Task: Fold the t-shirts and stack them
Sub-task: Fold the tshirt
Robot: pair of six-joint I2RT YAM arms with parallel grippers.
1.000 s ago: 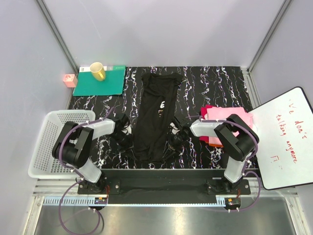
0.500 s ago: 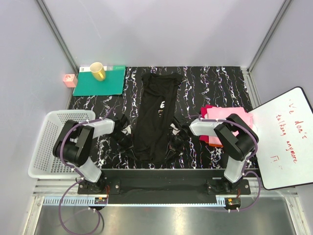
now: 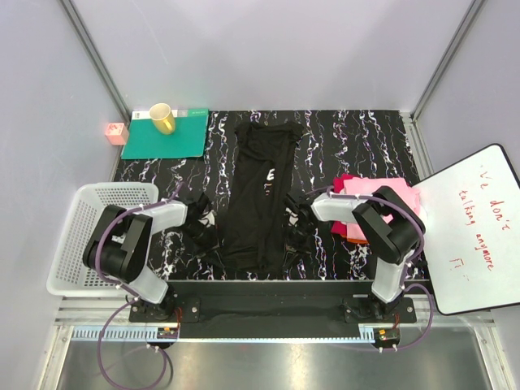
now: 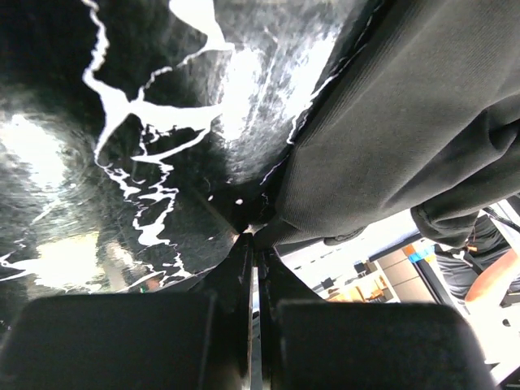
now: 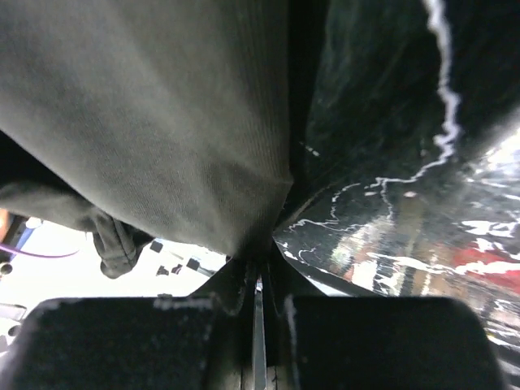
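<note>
Since a second ago both sets of jaws have closed, and the near hem of the black t-shirt (image 3: 258,191) now spreads a little wider between them. The left gripper (image 4: 253,237) is clenched on the shirt's left near edge and the right gripper (image 5: 257,258) on its right near edge. The shirt lies lengthwise mid-table (image 3: 357,138), left of the folded pink and red shirts (image 3: 375,193).
</note>
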